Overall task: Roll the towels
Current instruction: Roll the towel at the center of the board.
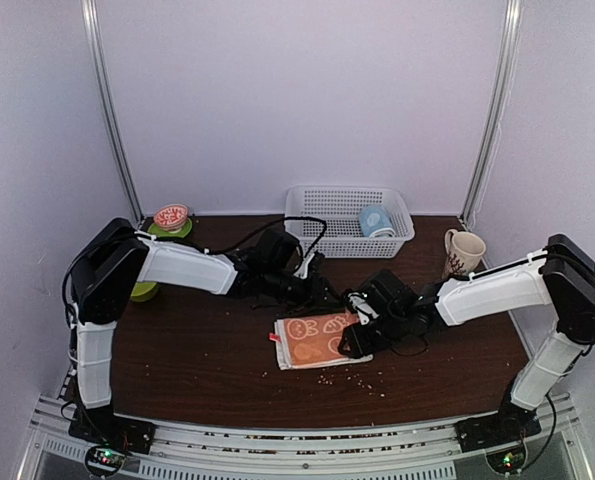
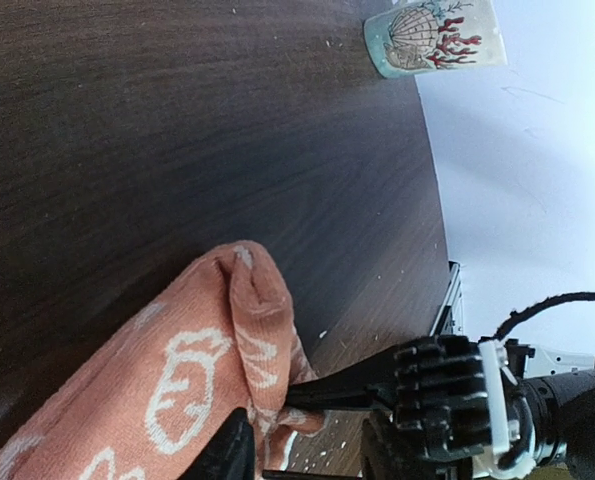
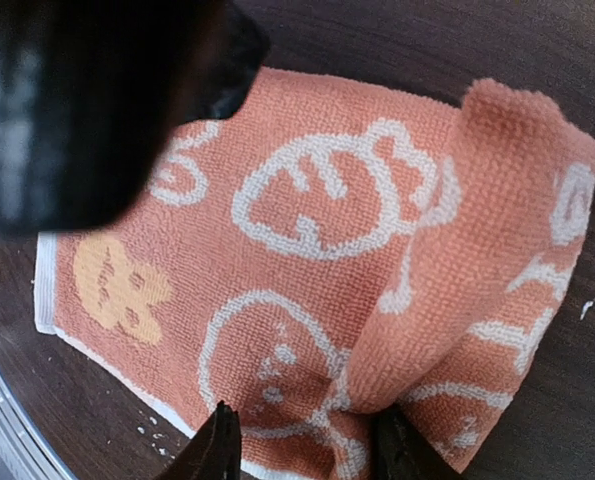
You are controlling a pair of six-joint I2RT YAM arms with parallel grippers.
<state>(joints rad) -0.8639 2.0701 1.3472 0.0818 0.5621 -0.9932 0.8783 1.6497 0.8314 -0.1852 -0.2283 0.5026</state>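
right tool (image 3: pixel 307 445) released astride orange towel (image 3: pixel 307 250) fold, left tool (image 1: pixel 319 292) grip cannot tell

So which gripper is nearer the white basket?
Left. The left gripper sits just in front of the basket; the right gripper is farther off, at the orange towel's right edge.

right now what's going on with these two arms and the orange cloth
Two robot arms are working on the orange towel lying mid-table. One edge is lifted into a loose fold, the start of a roll. The right hand straddles that fold with its fingers apart. The left hand sits close by the same fold; its grip is unclear. A light blue bundle lies in the white basket behind.
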